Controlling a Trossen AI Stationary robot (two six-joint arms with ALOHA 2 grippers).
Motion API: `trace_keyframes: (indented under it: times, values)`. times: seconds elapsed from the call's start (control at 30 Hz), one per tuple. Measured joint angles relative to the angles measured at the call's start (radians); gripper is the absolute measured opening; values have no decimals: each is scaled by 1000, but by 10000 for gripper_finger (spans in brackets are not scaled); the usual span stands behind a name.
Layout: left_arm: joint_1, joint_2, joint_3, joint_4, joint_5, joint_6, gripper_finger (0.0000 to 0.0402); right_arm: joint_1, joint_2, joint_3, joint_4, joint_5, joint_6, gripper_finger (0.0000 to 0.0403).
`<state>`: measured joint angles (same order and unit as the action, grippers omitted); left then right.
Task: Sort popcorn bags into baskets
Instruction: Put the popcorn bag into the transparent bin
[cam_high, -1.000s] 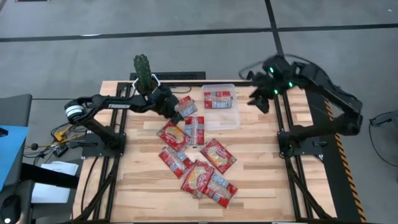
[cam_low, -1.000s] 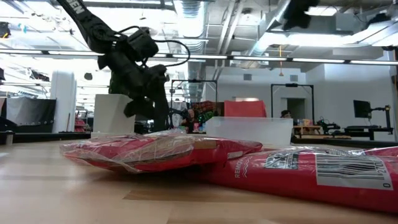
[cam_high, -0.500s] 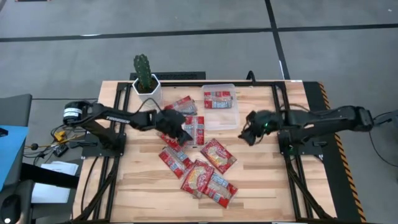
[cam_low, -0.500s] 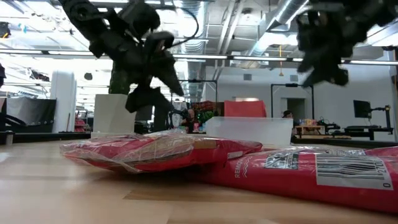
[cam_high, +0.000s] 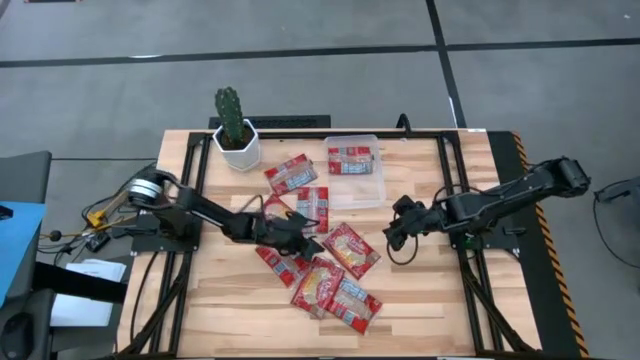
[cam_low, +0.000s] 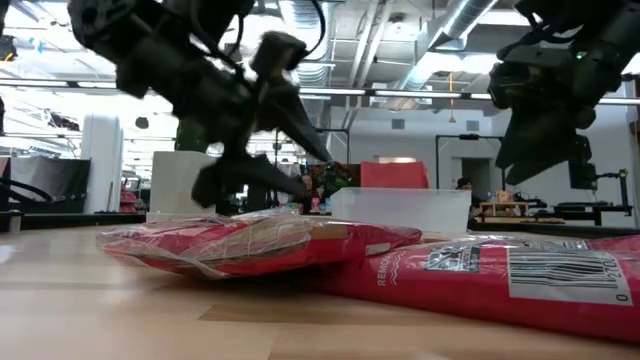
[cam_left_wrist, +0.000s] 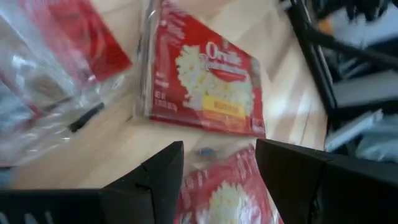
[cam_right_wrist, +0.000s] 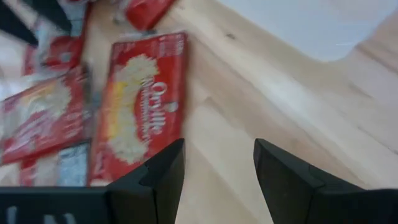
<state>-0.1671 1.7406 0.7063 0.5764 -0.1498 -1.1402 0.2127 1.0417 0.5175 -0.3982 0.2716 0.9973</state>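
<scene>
The right arm has swung down from near the basket (cam_high: 355, 170) to the bench (cam_high: 420, 290). Left gripper (cam_high: 300, 238), jaws apart and empty, hovers over the popcorn bags (cam_high: 320, 262); right gripper (cam_high: 393, 238), likewise apart, sits just beside them.

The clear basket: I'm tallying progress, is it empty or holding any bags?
Holding one: a single popcorn bag lies inside the basket.
</scene>
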Motion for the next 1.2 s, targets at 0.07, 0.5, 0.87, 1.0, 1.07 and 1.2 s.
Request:
trace_keyframes:
  times: [0.07,0.5,0.87,1.0,1.07,1.2]
  values:
    - [-4,53,0,42,-31,-63,189,15,11,0,1,39,28,214]
    - [-6,159,192,-263,-70,-217,189,113,105,0,5,102,207,214]
    - [1,161,223,-302,-97,-279,189,126,184,0,78,124,228,214]
    - [6,180,224,-265,-96,-296,189,117,226,0,110,119,227,214]
    - [6,205,225,-227,-87,-306,189,120,255,0,145,108,211,214]
    - [11,236,228,-124,-32,-285,189,121,307,0,275,35,133,214]
